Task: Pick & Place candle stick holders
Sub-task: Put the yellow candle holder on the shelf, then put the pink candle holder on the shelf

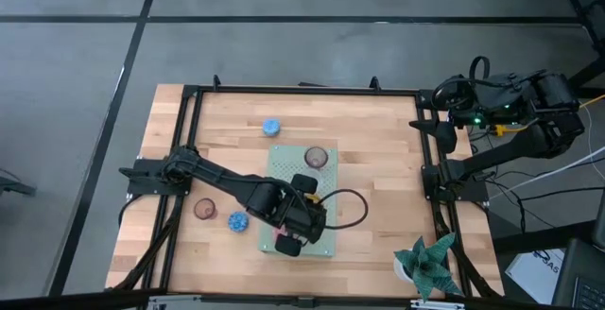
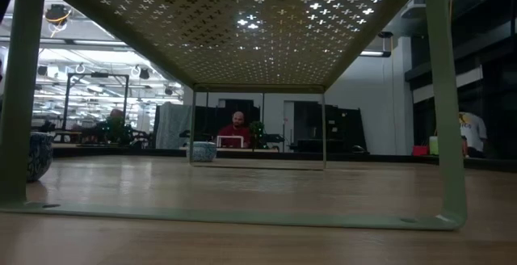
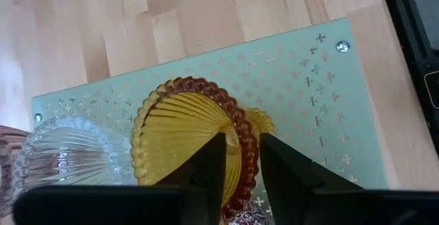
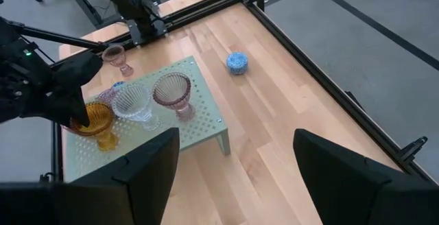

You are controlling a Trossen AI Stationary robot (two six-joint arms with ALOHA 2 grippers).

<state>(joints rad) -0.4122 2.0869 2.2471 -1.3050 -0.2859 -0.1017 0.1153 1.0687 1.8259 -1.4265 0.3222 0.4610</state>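
My left gripper [image 1: 301, 211] is over the pale green perforated board [image 1: 326, 244] and is opening around the rim of an amber glass cup [image 3: 185, 143], which also shows in the right wrist view [image 4: 96, 119]. A clear cup [image 3: 68, 156] and a pink cup [image 4: 171, 91] stand on their feet on the board beside it. A blue cup [image 1: 272, 127] sits on the table at the far side. Another blue cup [image 1: 237, 221] and a brownish cup [image 1: 204, 209] sit left of the board. My right gripper [image 4: 240, 177] is open and empty, held high at the table's right edge. My left gripper is letting go of the amber cup's beaded rim [image 3: 241, 130], one finger inside the bowl and one outside. The fingers come from above, slanting down. The cup is upright, and its foot [image 4: 106, 141] is at the board; I cannot tell whether it rests there.
A green paper-like plant in a white pot [image 1: 430, 265] stands at the table's near right corner. A black frame [image 1: 302, 90] runs round the table. A cable loops by the board [image 1: 354, 206]. A person sits far off in the room [image 2: 236, 128].
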